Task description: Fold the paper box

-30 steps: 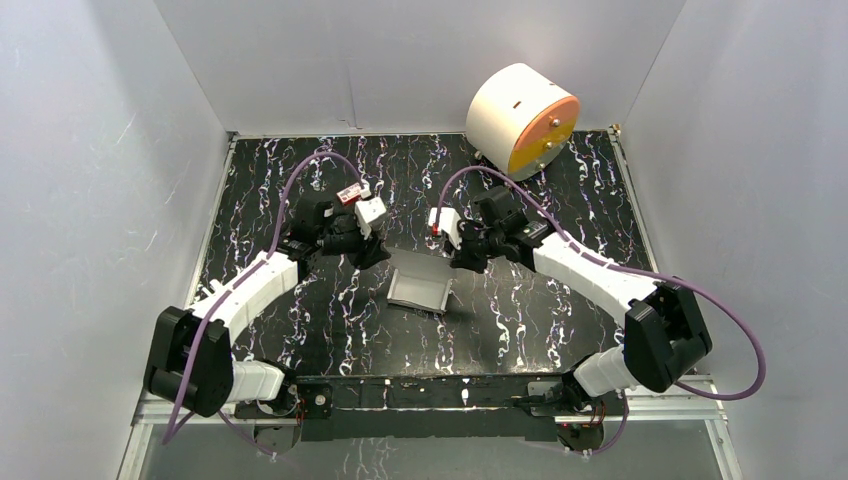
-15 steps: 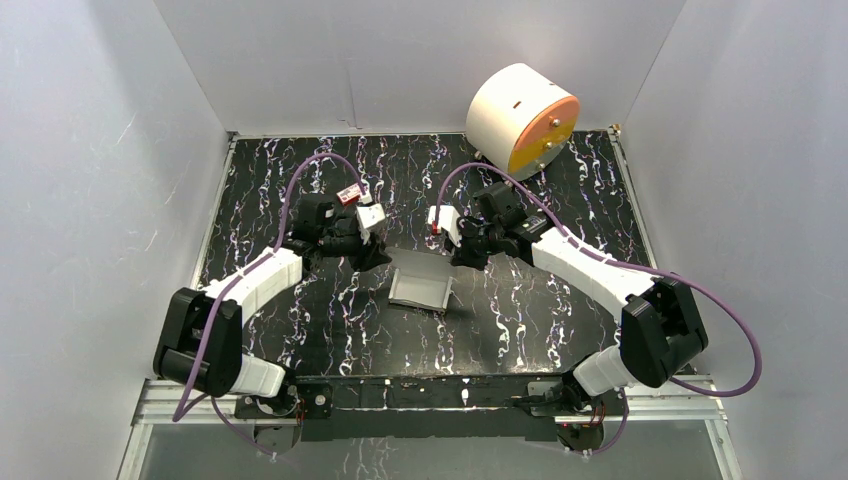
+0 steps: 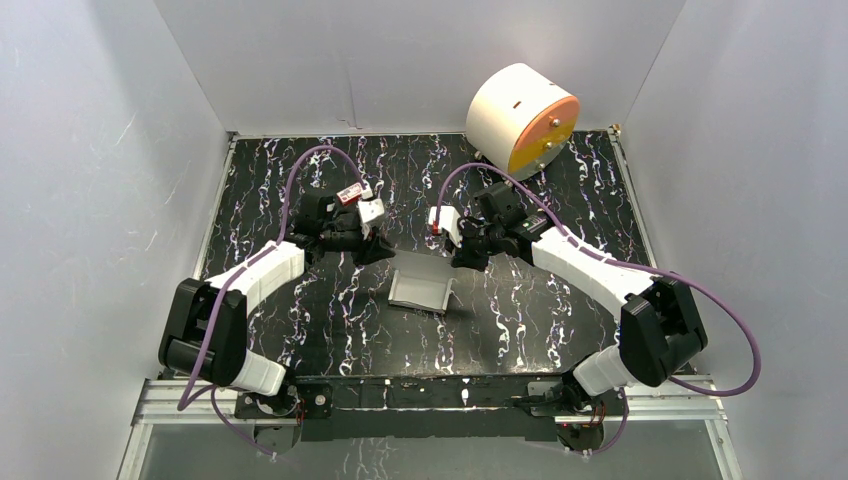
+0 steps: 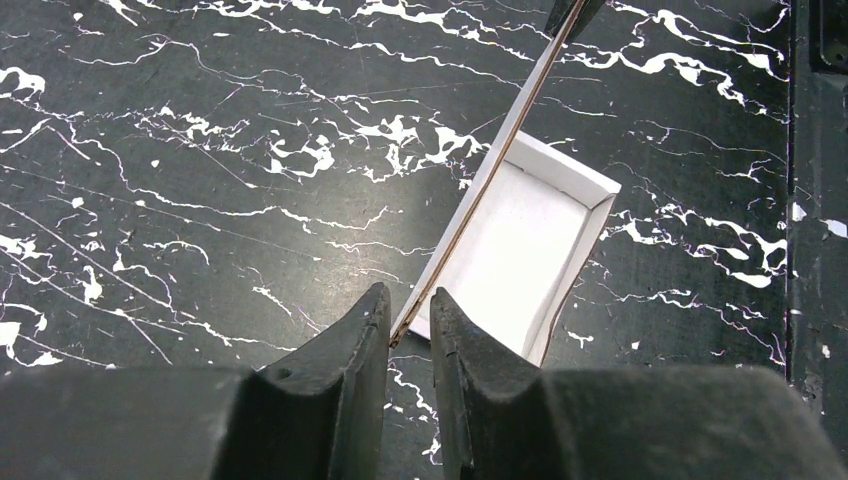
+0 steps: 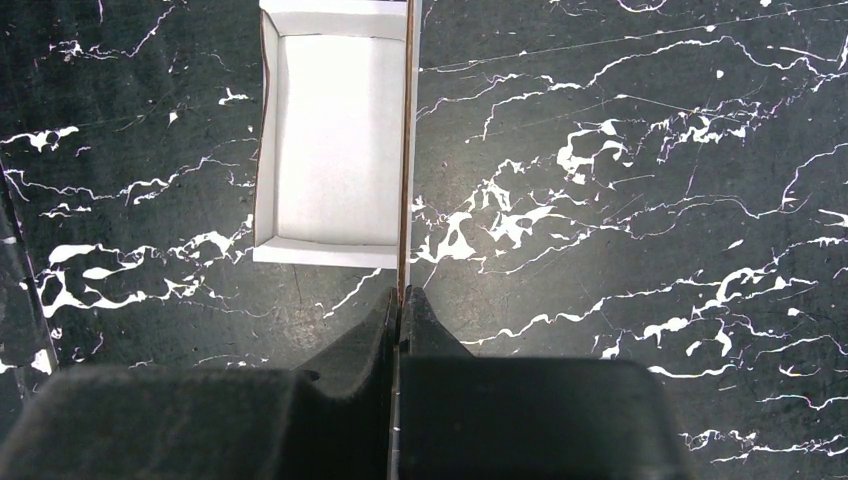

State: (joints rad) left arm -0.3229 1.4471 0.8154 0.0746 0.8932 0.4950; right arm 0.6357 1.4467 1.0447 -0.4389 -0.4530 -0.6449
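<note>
From above, both arms rise from their bases at the near edge, bow outward at the elbows and angle their forearms inward. The left gripper [image 3: 380, 252] and the right gripper [image 3: 460, 258] face each other across the middle of the black marbled table [image 3: 520, 310]. The paper box [image 3: 420, 288] lies between them as an open white tray, with each gripper at one end of its far side. A big white cylinder with an orange face [image 3: 522, 120] stands well apart at the far right corner.

In the left wrist view, the left gripper [image 4: 408, 300] points mostly sideways, tilted a little down. Its jaws are parted only narrowly and straddle the near end of the side flap [image 4: 500, 150], which stands upright along one edge of the paper box [image 4: 520, 240]. A sliver of gap shows beside the card, and I cannot tell whether the fingers press it.

In the right wrist view, the right gripper [image 5: 400, 300] slants down. Its jaws are pressed together, pinching the end of the upright side flap [image 5: 407, 150]. The tray of the paper box [image 5: 335, 150] rests flat on the table just left of that flap.
</note>
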